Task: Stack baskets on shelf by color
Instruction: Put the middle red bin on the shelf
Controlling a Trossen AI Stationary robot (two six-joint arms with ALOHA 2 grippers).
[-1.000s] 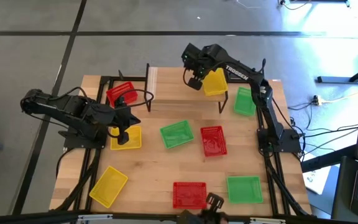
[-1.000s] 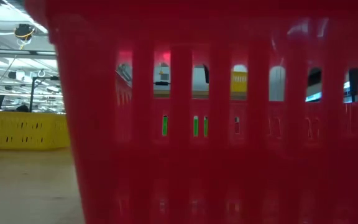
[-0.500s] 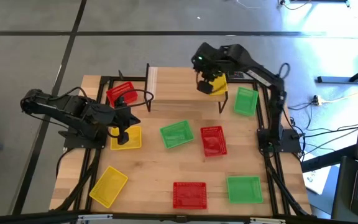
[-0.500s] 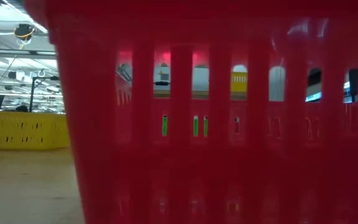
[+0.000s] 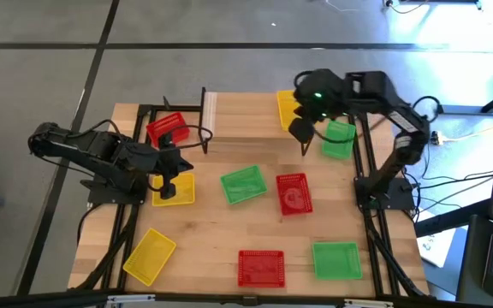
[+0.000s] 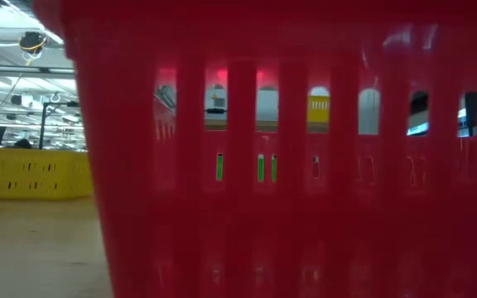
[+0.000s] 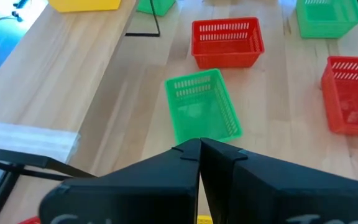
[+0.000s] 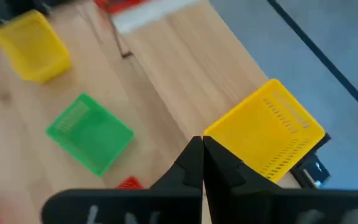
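The shelf [image 5: 246,115] stands at the table's far side. One yellow basket [image 5: 286,106] rests on its right end and also shows in the right wrist view [image 8: 272,137]. My right gripper [image 5: 300,130] is shut and empty, just near of that basket at the shelf's right end; its shut fingers show in the right wrist view [image 8: 202,155]. My left gripper [image 5: 168,180] is shut and empty above another yellow basket [image 5: 175,191] at the table's left; its fingers show in the left wrist view [image 7: 199,149]. A red basket [image 5: 165,128] lies left of the shelf.
On the table lie a green basket [image 5: 338,139] right of the shelf, a green [image 5: 243,184] and a red basket [image 5: 294,192] at the middle, and a yellow [image 5: 150,255], a red [image 5: 260,267] and a green basket [image 5: 336,260] near the front edge. The red one's wall [image 6: 288,165] fills the low view.
My right arm has swung toward the table's right edge, and its gripper has gone from above the shelf's yellow basket toward the right and near side. The yellow basket stays on the shelf's right end.
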